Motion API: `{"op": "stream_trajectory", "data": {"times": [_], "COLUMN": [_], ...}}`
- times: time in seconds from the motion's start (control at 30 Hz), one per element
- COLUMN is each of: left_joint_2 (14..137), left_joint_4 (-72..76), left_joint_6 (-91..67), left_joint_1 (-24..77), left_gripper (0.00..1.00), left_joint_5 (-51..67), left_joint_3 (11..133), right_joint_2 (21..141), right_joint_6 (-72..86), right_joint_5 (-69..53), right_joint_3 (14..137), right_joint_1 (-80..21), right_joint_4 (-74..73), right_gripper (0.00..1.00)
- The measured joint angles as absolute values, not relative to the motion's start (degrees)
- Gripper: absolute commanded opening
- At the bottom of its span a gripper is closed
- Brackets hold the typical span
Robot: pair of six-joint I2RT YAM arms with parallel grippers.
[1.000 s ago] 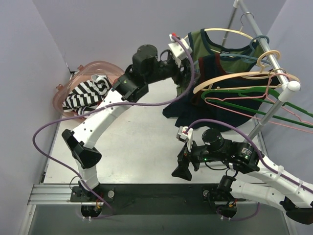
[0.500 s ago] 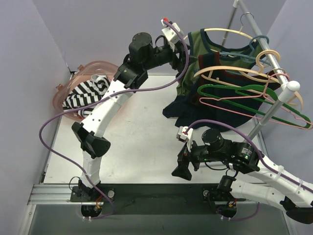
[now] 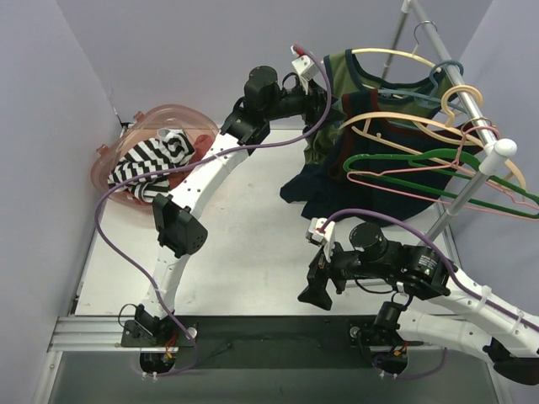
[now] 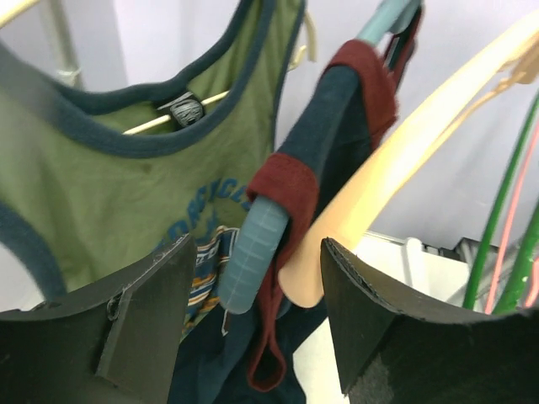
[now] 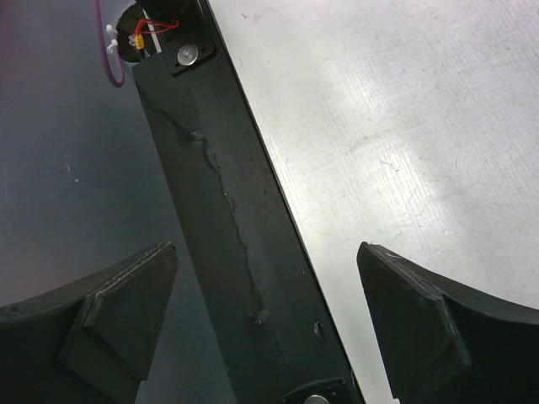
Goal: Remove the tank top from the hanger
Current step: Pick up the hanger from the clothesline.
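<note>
A navy tank top [image 3: 324,187] with dark red trim hangs on a blue-grey hanger [image 4: 253,252] on the rail; its red strap [image 4: 286,181] wraps that hanger's end. Behind it a green tank top [image 4: 109,194] with navy trim hangs on a thin cream hanger [image 3: 396,55]. My left gripper [image 3: 318,103] is raised to the garments' left shoulder. In the left wrist view the left gripper [image 4: 257,248] is open, and the blue-grey hanger end and red strap sit between the jaws, untouched. My right gripper [image 3: 316,290] hangs open and empty over the table's near edge.
An empty cream hanger [image 3: 396,120], a green one [image 3: 404,158] and a pink one [image 3: 421,192] hang in front on the metal rail [image 3: 459,84]. A pink basket [image 3: 168,114] holding a striped garment [image 3: 147,160] stands at the far left. A black base bar [image 5: 227,210] lies under the right gripper.
The left arm rose, then swung right, closer to the hanging tank tops, its jaws a little wider. The empty hangers have swayed. The right arm has barely moved.
</note>
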State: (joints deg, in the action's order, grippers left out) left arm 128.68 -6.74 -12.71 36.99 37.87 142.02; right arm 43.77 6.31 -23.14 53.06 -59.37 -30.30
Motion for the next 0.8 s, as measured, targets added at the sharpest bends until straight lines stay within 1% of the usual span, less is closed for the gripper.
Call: {"op": "stream_trajectory", "data": {"times": [0.07, 0.17, 0.2, 0.3, 0.4, 0.47, 0.6, 0.63, 0.7, 0.8], "left_joint_2": [128.8, 128.8, 128.8, 128.8, 128.8, 128.4, 126.9, 126.2, 124.9, 123.2], "left_joint_4": [-5.6, -2.8, -1.7, 1.0, 3.0, 3.8, 3.9, 3.8, 3.7, 3.6], "left_joint_6": [-13.4, -14.7, -15.3, -16.9, -18.0, -18.2, -17.6, -17.4, -16.8, -15.6], "left_joint_1": [37.0, 37.0, 36.9, 36.9, 37.0, 37.1, 37.4, 37.5, 37.6, 37.7], "left_gripper": [0.70, 0.66, 0.62, 0.52, 0.49, 0.48, 0.42, 0.38, 0.34, 0.33], "left_joint_5": [39.1, 41.1, 41.9, 43.5, 45.2, 46.1, 47.0, 47.0, 46.9, 46.5], "left_joint_3": [142.0, 142.0, 142.0, 141.8, 140.6, 138.6, 133.2, 131.6, 129.1, 127.0], "right_joint_2": [43.8, 44.0, 44.1, 44.6, 44.7, 44.6, 44.6, 44.6, 44.6, 44.6], "right_joint_6": [6.0, 5.8, 5.8, 5.7, 5.7, 5.7, 5.7, 5.7, 5.8, 5.9], "right_joint_5": [-23.2, -23.1, -23.1, -23.2, -23.2, -23.2, -23.2, -23.2, -23.2, -23.2], "right_joint_3": [53.1, 53.1, 53.1, 53.1, 53.1, 53.1, 53.1, 53.1, 53.1, 53.1], "right_joint_1": [-59.4, -59.5, -59.7, -59.7, -59.7, -59.7, -59.7, -59.7, -59.7, -59.7], "right_joint_4": [-30.3, -30.4, -30.4, -30.4, -30.5, -30.5, -30.5, -30.5, -30.4, -30.3], "right_gripper": [0.93, 0.94, 0.93, 0.93, 0.93, 0.93, 0.93, 0.93, 0.93, 0.93]}}
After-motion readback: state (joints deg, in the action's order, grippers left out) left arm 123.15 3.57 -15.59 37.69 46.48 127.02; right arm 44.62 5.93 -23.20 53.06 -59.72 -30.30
